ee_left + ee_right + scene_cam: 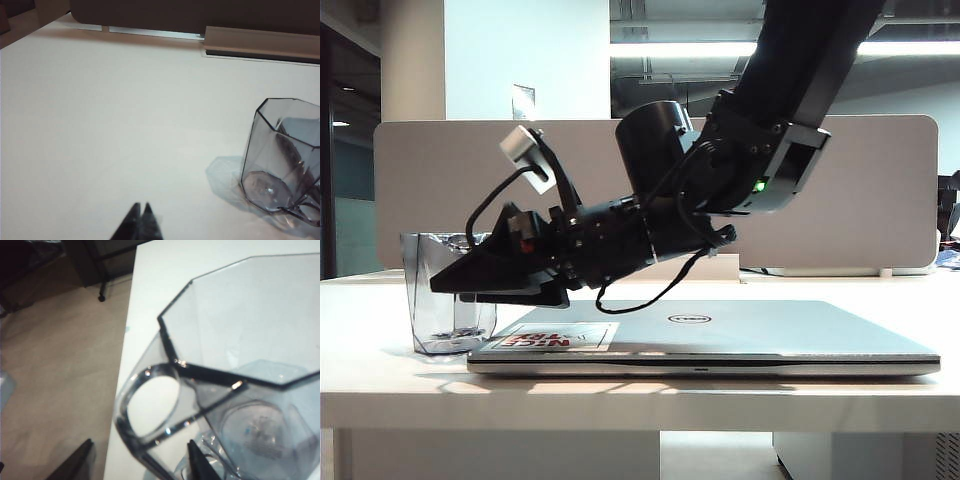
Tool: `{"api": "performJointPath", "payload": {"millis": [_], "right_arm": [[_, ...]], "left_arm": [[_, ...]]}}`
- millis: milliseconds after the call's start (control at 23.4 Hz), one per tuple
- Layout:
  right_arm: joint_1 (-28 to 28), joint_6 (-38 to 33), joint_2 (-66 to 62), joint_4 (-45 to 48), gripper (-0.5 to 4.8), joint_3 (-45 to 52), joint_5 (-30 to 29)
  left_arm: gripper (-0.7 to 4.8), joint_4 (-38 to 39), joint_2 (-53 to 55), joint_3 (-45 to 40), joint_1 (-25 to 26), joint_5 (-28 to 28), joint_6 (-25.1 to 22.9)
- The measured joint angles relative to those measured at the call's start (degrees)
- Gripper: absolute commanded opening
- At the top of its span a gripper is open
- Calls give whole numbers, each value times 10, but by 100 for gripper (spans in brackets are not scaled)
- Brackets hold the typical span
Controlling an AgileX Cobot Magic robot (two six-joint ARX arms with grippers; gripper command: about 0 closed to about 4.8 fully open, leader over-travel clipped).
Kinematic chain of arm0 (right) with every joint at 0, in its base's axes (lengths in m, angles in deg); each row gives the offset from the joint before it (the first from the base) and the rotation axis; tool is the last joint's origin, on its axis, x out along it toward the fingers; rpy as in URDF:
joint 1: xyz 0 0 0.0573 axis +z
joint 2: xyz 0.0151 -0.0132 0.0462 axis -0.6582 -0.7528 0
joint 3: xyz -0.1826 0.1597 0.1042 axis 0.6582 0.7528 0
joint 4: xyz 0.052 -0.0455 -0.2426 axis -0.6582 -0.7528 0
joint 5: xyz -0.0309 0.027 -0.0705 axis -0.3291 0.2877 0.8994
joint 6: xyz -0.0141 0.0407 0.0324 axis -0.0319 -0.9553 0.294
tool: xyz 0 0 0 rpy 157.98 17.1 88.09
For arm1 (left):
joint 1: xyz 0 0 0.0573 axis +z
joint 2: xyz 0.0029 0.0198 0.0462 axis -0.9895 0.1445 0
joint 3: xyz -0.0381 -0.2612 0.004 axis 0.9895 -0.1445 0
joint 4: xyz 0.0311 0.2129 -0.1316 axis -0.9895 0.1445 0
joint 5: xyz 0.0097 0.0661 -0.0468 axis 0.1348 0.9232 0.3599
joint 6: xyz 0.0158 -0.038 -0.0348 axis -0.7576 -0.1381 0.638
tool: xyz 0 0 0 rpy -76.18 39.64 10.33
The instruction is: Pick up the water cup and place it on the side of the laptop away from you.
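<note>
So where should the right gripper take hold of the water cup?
Judging by the pose, the handle: the water cup stands upright with its loop handle facing the right gripper, whose open fingers already flank it. Come in level from the laptop side and close across the loop.

Your exterior view sits low, about level with the desk [380, 395], facing the laptop [720, 335] edge-on, with the right end effector [455, 287] reaching across beside the water cup [445, 295]. Your left wrist view looks down over its end effector [141, 220] from well back; the cup stands off to one side. Your right wrist view hangs very close above the cup's rim. All three share the cup.
</note>
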Motion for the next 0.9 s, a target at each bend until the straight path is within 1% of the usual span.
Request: {"api": "performJointPath", "payload": {"millis": [128,257,727,770,898], "right_arm": [[5,0,0,4,241,0,19],[10,0,0,7,241,0,59],[10,-2,0,10,237,0,112],[10,-2,0,10,223,0,117],[10,-2,0,10,211,0,140]], "left_arm": [[-5,0,0,0,0,0,0],[-5,0,0,0,0,0,0],[-5,0,0,0,0,0,0],[-5,0,0,0,0,0,0],[-5,0,0,0,0,0,0]]}}
